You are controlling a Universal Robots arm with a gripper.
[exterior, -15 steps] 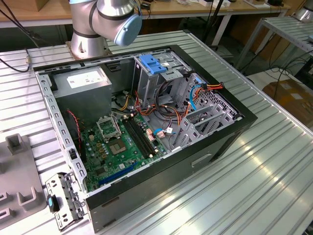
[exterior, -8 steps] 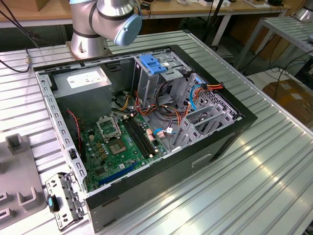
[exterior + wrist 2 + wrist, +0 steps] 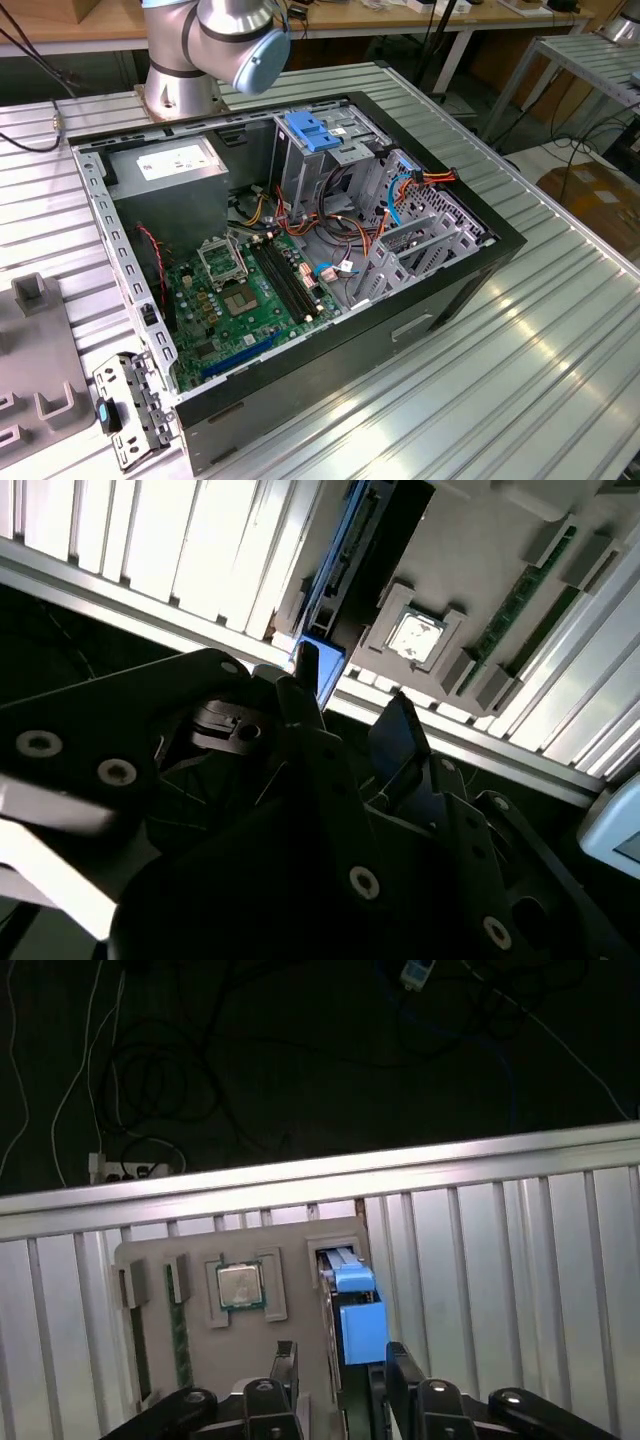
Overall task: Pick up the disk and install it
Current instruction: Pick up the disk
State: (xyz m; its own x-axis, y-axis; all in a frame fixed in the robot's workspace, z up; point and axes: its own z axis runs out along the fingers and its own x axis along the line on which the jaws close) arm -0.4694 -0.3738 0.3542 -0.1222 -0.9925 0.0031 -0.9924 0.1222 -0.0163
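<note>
The disk (image 3: 357,1312) stands on edge in a slot of a grey holder tray (image 3: 200,1360), its blue rail end facing up. In the second wrist view the disk (image 3: 322,668) shows as a blue end with a long dark edge behind it. My gripper (image 3: 342,1358) hovers just above it, open, with one black finger on each side of the disk's blue end and a small gap on both sides. The gripper (image 3: 350,705) holds nothing. The open computer case (image 3: 300,250) lies on the ribbed metal table, with its drive cage under a light-blue latch plate (image 3: 318,130).
The tray also carries a processor chip (image 3: 240,1285) and memory sticks (image 3: 180,1330). The table's edge rail (image 3: 320,1175) runs just past the tray, with dark floor and cables beyond. The case holds a grey power supply (image 3: 165,165), a green motherboard (image 3: 250,290) and loose cables (image 3: 400,195).
</note>
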